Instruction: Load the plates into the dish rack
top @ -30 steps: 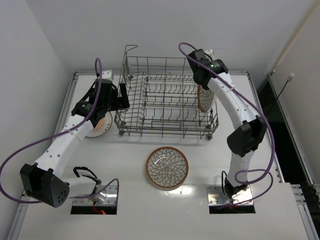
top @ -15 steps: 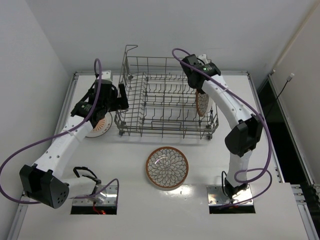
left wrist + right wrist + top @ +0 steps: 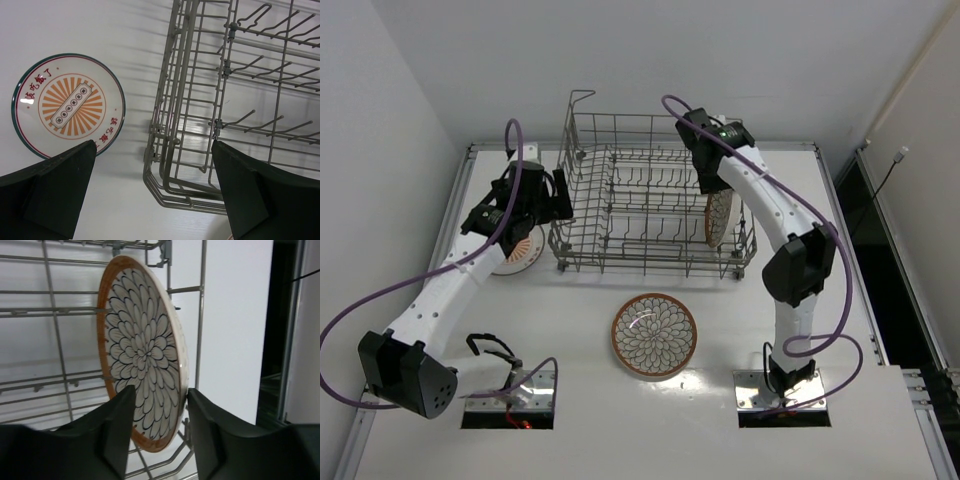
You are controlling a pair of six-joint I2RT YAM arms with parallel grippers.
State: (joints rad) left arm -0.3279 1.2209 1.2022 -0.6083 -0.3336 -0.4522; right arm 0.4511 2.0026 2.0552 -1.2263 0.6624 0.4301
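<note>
The grey wire dish rack (image 3: 650,258) stands at the middle back of the table. A floral plate (image 3: 718,218) stands on edge in its right end, between the wires (image 3: 202,315). My right gripper (image 3: 710,195) hangs over that plate (image 3: 142,355); its jaws are parted on either side of the rim, wider than the rim is thick. A sunburst plate (image 3: 515,248) lies flat left of the rack. My left gripper (image 3: 560,195) hovers wide open between this plate (image 3: 67,105) and the rack's corner (image 3: 165,165), holding nothing. Another floral plate (image 3: 654,335) lies flat in front of the rack.
Upright tines (image 3: 250,120) fill the rack's floor. A raised corner loop (image 3: 582,98) rises at the rack's back left. White walls close in at the back and left; a dark gap (image 3: 865,215) runs along the table's right edge.
My right arm swung left and down, setting the floral plate upright in the rack's right end, and its jaws spread apart from the rim. The left arm barely moved.
</note>
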